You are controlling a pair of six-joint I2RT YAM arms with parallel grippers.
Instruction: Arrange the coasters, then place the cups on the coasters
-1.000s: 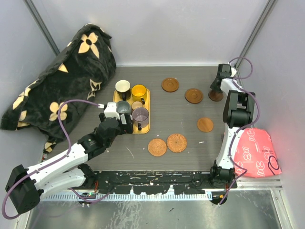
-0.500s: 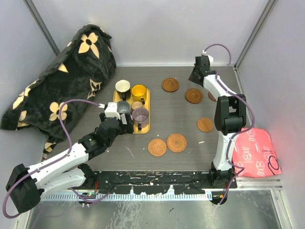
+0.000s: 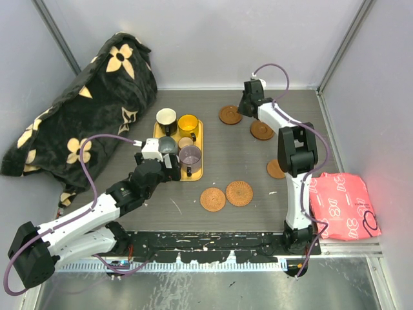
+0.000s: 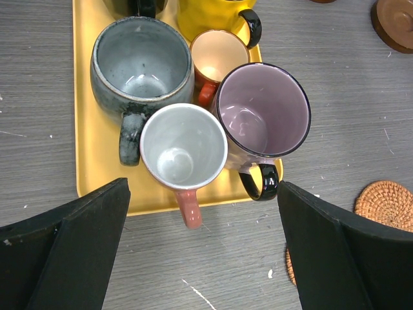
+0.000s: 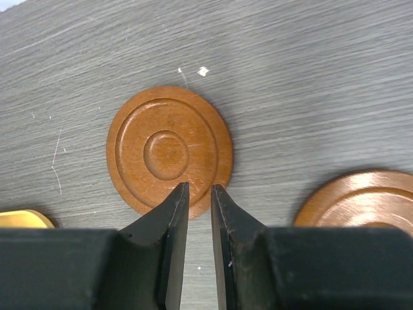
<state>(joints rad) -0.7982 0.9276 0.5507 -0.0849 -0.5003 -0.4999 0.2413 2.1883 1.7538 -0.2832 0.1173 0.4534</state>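
Mugs (image 4: 184, 147), glazed and round, crowd a yellow tray (image 4: 82, 77) under the wide-spread left pincer (image 4: 202, 184); right of the tray, the near-closed right pincer (image 5: 199, 187) hovers over a ring-grooved coaster (image 5: 166, 145).

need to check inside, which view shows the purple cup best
Left wrist: the purple cup is close, seen from above, empty inside, black handle clear. Top external shows it small on the yellow tray. Right wrist shows no cup, only coasters.
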